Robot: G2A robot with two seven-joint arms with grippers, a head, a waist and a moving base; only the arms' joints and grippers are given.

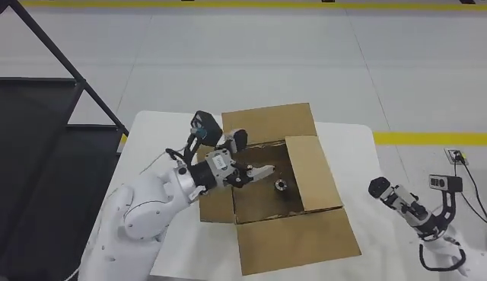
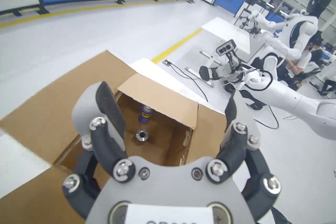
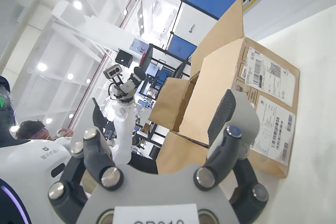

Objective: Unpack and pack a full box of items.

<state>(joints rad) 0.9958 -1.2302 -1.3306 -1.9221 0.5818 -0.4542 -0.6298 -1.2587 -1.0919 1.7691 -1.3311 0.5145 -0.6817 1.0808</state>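
At the middle of the white tabletop sits an open cardboard box, its far flap laid back toward the far edge, its near flap spread flat toward the near edge, and its right flap raised and leaning in over the opening. On the box floor a small silver metal cylinder with a dark bore stands on end, roughly in the middle of the visible floor. Just beyond it, close to the wall under the raised right flap, a purple-blue can with a yellow band stands upright, apart from the cylinder. The left gripper hangs above the left side of the box opening, pointing across it toward the right flap; its dark-padded fingers are spread wide with nothing between them, and they touch neither the cylinder nor the can. The right gripper is out past the right edge of the tabletop, well apart from the box and turned toward it, its fingers likewise parted and empty. White paper labels with barcodes are stuck on the outer face of the box that the right wrist view looks at.
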